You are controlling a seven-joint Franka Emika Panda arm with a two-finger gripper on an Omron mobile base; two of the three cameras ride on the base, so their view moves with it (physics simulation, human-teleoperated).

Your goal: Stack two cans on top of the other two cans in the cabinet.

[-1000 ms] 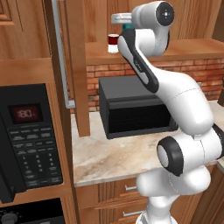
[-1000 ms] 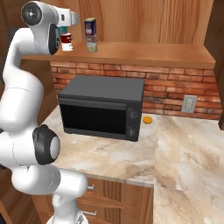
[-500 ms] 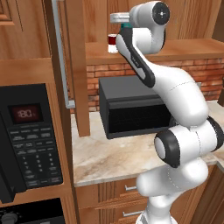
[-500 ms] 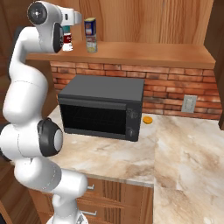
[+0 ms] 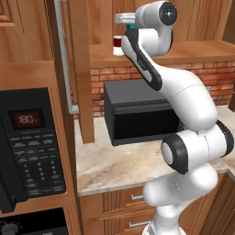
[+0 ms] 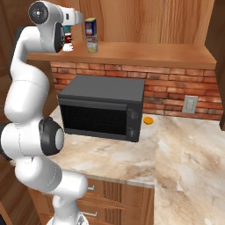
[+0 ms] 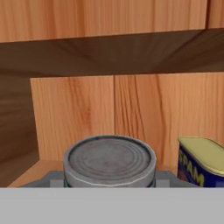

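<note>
Hand view: the teal-blue can (image 7: 109, 159) is seen from close behind, its silver lid facing up and its long axis upright. It is pinched at its flanks by the claw (image 7: 108, 178), whose two tips are pressed against either side of it. Just beside it on the right, the dark blue and yellow can (image 7: 202, 162) is seen at about the same height, with the plank back of the cabinet (image 7: 131, 109) behind both.

From the right base view, the relation that matters can be read more plainly. The teal-blue can (image 6: 67, 29) is held at the left end of the cabinet shelf (image 6: 154, 52), not yet over the red-and-white can (image 6: 68, 42), which stands upright on the wood. Whether the two tins are touching or a thin gap is left between them cannot be told (the arm covers part of that spot). The dark blue and yellow can (image 6: 91, 26) is already set on the greenish-beige can (image 6: 92, 44), so one stack is judged done.

The coming move is therefore judged to be a shift sideways over the lower tin, then a descent and release. The lower tin does not yet lie beneath the claw along the same upright axis, and any sideways offset would let the upper tin tip off toward the bench (image 6: 132, 162).
</note>
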